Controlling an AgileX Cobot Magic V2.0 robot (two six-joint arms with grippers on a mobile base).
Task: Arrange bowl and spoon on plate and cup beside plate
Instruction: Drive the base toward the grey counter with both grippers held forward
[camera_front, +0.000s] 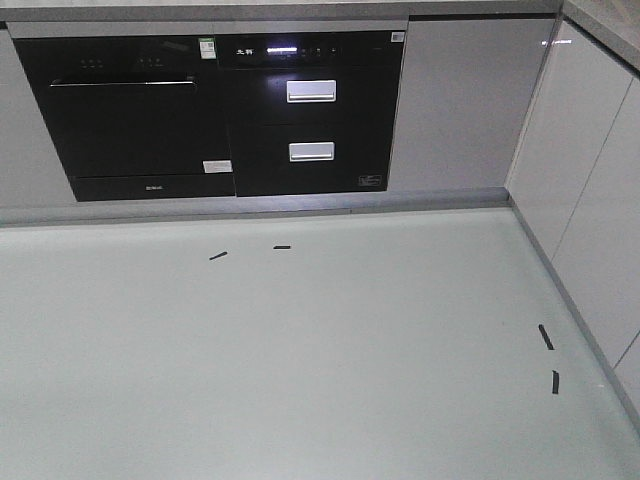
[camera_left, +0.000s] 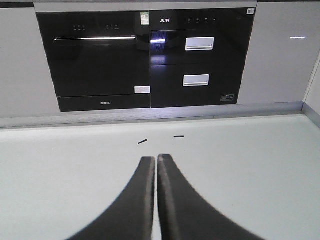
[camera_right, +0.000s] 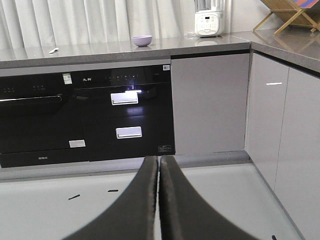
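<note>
A lavender bowl (camera_right: 142, 40) stands far off on the grey countertop (camera_right: 100, 50) in the right wrist view. Left of it on the same counter lies a small pale object (camera_right: 54, 50), possibly the spoon, too small to tell. The plate and the cup are out of view. My right gripper (camera_right: 159, 158) is shut with nothing between its fingers, well below and in front of the counter. My left gripper (camera_left: 156, 157) is also shut and empty, hanging over the pale floor. Neither gripper shows in the front view.
Black built-in appliances (camera_front: 210, 115) with white drawer handles fill the counter front. White cabinets (camera_front: 590, 170) line the right side. A white kitchen appliance (camera_right: 208, 20) and a wooden rack (camera_right: 290, 12) stand on the counter. Short black tape marks (camera_front: 218, 255) lie on the floor.
</note>
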